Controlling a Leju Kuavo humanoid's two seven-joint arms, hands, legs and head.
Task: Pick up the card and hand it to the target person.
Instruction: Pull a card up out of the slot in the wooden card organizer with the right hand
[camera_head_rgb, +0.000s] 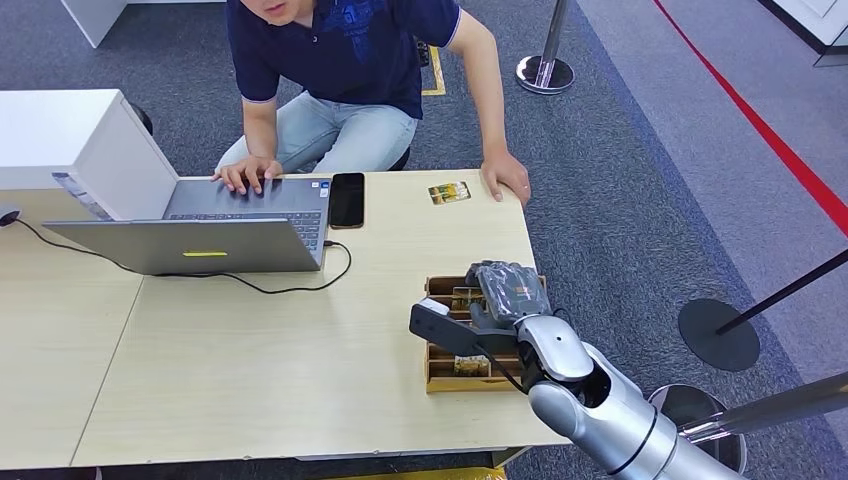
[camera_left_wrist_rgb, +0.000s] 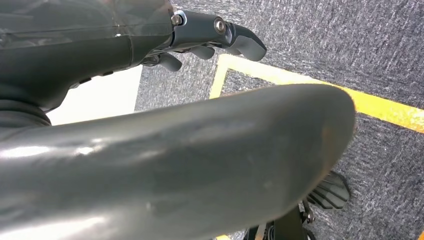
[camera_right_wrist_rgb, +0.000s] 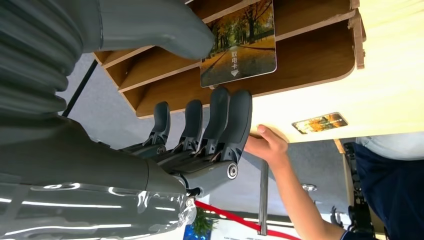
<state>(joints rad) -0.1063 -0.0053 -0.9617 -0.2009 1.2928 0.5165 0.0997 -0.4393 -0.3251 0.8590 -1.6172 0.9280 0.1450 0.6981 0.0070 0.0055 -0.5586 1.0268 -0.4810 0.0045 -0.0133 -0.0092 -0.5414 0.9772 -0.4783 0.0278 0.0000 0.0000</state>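
The right hand (camera_head_rgb: 508, 292) is held over the wooden slotted card tray (camera_head_rgb: 437, 372), fingers (camera_right_wrist_rgb: 235, 122) apart, nothing gripped; an autumn-picture card (camera_right_wrist_rgb: 240, 44) stands just beyond the fingertips.

Card (camera_right_wrist_rgb: 239, 44) in wooden holder (camera_right_wrist_rgb: 310, 60) bore an autumn-trees picture with white characters 取电卡 above a small arrow. Nothing else was legible.
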